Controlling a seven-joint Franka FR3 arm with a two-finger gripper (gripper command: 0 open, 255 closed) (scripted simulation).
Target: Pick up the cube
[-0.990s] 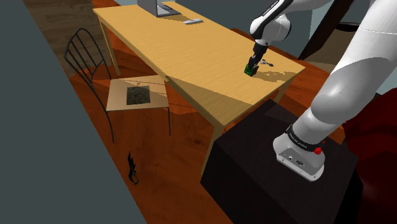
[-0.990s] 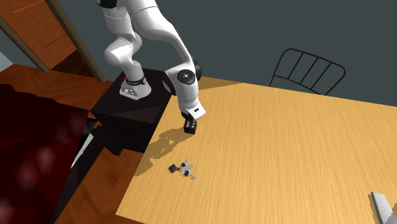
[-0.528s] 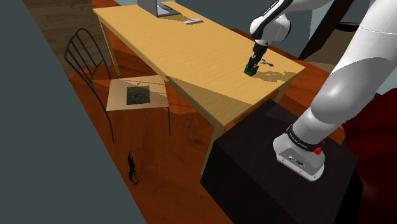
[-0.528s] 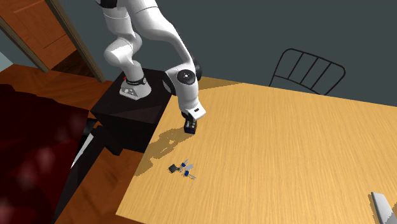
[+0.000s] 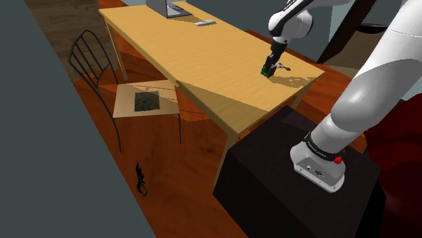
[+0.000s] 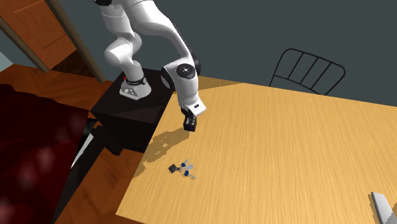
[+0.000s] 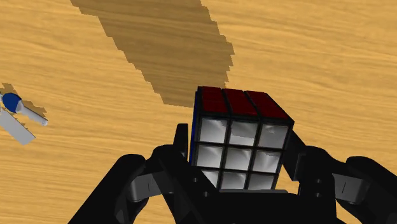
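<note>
**Holding the Cube Just Clear of the Table**

Clasping the cube [image 7: 238,140] from two opposite sides, with the black fingers [image 7: 298,159] of the gripper [image 7: 236,153] drawn in to the cube's own width and pressing on its side faces. Turning a face of nine pale grey tiles toward the hand, with a dark red face beyond it and a sliver of blue along one edge. Hanging, by the look of things, a little above the wooden table [image 7: 331,57], going by the shadow [image 7: 172,44] falling ahead of the fingertips and apart from the cube. Leaving a small bunch of keys [image 7: 19,114] with a blue fob lying well off to one side of the gripper.

Judging the grasp made and the lift in hand. Calling next for a straight rise away from the tabletop, squeezing steadily against any slipping on the smooth tiles and steering clear of the keys.

Getting the finger contact and the red and grey tiles from the wrist view. Catching a green face of the cube from the shoulder view, under the white arm [image 5: 292,24], with the dark stand [image 5: 270,176] in front of the gripper and a wire-backed chair [image 5: 127,103] well off to the left, by the table's near side. Reading the gap between gripper and shadow best from the second exterior view, with the keys lying near the gripper, toward the table's edge.
</note>
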